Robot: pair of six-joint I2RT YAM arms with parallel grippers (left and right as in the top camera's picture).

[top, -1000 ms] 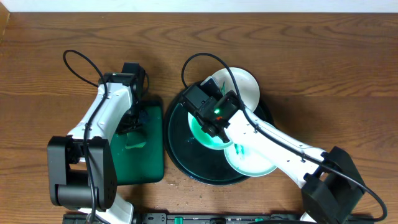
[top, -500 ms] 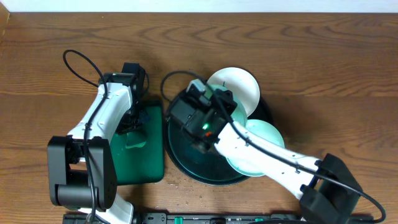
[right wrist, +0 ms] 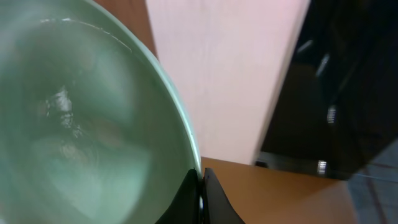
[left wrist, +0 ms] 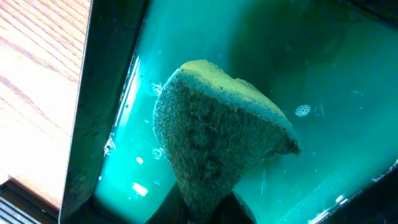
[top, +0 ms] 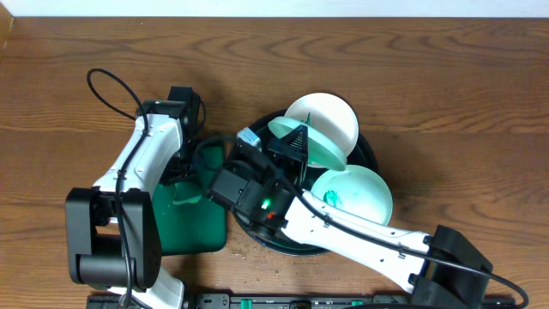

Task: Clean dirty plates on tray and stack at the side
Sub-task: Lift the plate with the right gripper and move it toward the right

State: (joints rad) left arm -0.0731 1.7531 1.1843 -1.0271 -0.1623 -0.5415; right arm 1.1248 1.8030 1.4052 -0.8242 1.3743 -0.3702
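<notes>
**Overhead:**
- right gripper [top: 294, 148] is clamped on the rim of the held plate [top: 316, 153]
- that plate is lifted and steeply tilted over the round tray [top: 367, 150], pale teal face showing
- far plate [top: 334, 116] is white, sits at the tray's far rim, and is partly behind the held plate
- near plate [top: 360, 190] is on the tray's right side, teal-tinted, with a small teal-green smear near its left edge
- right arm cuts off the near plate's lower edge and covers most of the tray
- left arm is over the rectangular tray [top: 202, 232], its fingers hidden under the wrist

**Left wrist:**
- left gripper [left wrist: 210, 208] is closed on a sponge [left wrist: 217, 143]; only dark finger bases show at the bottom edge
- sponge hangs over green liquid in the rectangular tray
- table [left wrist: 37, 81] is at left

**Right wrist:**
- fingertips are pinched on the held plate's rim
- plate face is pale green with a wet sheen, cut off at left
- background is blurred and I can't identify it
</notes>
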